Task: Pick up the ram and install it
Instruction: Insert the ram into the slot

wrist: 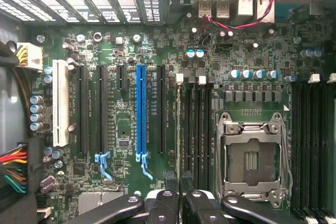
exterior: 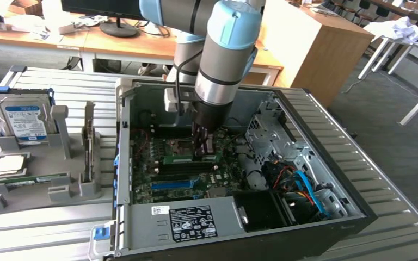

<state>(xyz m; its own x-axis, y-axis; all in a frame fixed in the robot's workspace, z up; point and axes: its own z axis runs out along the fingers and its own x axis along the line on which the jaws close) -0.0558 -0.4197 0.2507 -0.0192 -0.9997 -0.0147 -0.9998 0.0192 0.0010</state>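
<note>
The pincer [exterior: 204,145] reaches down inside the open computer case [exterior: 354,215], its dark fingers [exterior: 209,142] closed on the ram [exterior: 191,159], a green stick held on edge just above the motherboard [exterior: 167,187]. In the wrist view the pincer [wrist: 179,195] is drawn tight on the ram [wrist: 178,129], seen there edge-on as a thin line running along the memory slots [wrist: 195,129], beside the empty processor socket [wrist: 251,156] and the blue slot [wrist: 140,114]. On the exterior view's left, a grey holder [exterior: 85,187] on the slatted tabletop [exterior: 20,228] carries a blue-labelled hard drive [exterior: 26,120], a square silver processor [exterior: 11,164] and another green stick [exterior: 38,179] lying flat. Desks and a monitor stand lie behind.
</note>
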